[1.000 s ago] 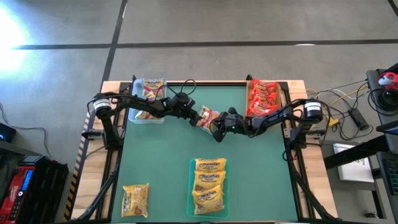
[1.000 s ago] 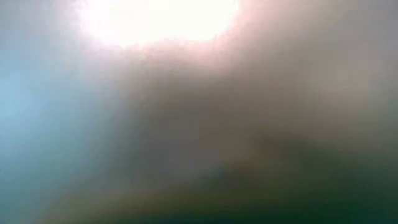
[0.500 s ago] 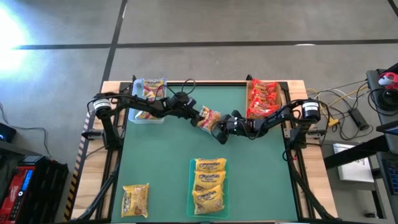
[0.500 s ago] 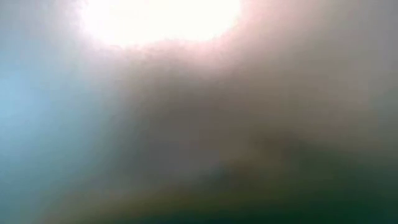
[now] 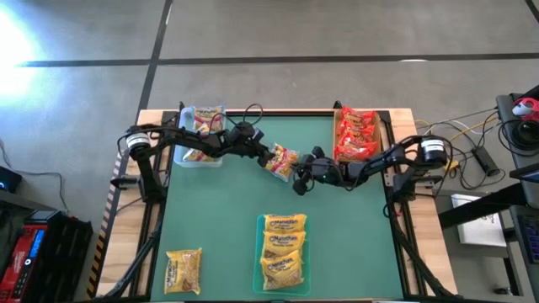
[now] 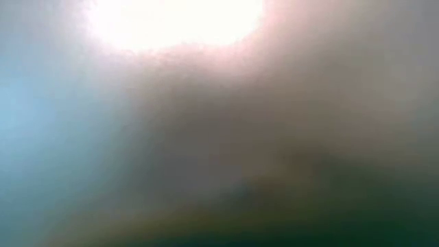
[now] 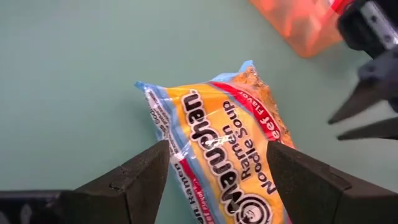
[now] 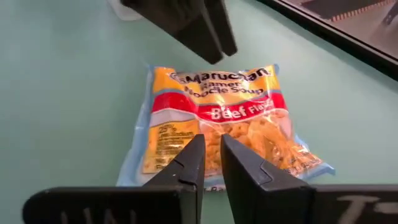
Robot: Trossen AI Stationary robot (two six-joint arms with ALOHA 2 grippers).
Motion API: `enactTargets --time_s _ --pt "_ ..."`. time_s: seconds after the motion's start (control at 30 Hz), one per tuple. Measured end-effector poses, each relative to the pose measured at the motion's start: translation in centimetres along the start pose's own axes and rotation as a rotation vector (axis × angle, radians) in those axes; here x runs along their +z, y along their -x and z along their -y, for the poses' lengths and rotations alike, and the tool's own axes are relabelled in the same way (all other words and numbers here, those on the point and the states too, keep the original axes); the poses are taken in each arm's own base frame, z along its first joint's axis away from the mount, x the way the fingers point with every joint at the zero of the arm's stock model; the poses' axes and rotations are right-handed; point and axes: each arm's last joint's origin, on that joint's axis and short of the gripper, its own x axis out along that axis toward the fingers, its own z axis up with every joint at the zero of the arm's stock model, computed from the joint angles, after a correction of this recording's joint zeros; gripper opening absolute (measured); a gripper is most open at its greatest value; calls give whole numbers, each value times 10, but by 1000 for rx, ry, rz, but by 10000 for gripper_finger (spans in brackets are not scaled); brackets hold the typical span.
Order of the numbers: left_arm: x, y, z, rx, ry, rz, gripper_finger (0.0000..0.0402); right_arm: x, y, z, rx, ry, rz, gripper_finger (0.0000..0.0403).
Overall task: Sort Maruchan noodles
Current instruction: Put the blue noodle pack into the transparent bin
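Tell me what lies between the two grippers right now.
One beef-flavor packet lies flat on the green mat between the left gripper and the right gripper. The high view shows it; in the left wrist view it sits between that gripper's open fingers.

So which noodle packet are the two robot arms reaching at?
Look at the middle of the green table, towards its far edge. One packet lies there alone, between the left gripper and right gripper. It has a red Beef band, and sits in no tray.

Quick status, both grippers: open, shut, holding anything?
Left gripper: open, straddling the beef ramen packet.
Right gripper: nearly shut, empty, beside that packet.
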Motion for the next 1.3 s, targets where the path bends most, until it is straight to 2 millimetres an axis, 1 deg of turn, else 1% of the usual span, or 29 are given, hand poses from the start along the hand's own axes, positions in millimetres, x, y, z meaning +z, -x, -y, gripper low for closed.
enactTargets --time_s 0.33,0.5,0.7,0.8,1.0,1.13,1.3 --pt "0 0 0 -1 17 -3 254 -28 -26 -4 -1 -23 39 43" --pt "-3 0 -1 3 38 -28 254 -45 -37 0 -25 -21 11 43" --pt "-4 1 -3 14 60 -46 254 -59 -49 2 -25 -60 82 43" --pt "-4 1 -5 14 63 -45 254 -63 -51 3 -26 -61 88 43" --pt "-5 -2 -12 27 83 -51 254 -61 -51 4 -22 -51 87 43" --pt "-7 -5 -17 74 86 -37 254 -61 -51 4 -21 -47 86 43" --pt "-9 -12 -19 48 115 -19 254 -61 -51 4 -19 -40 89 43"
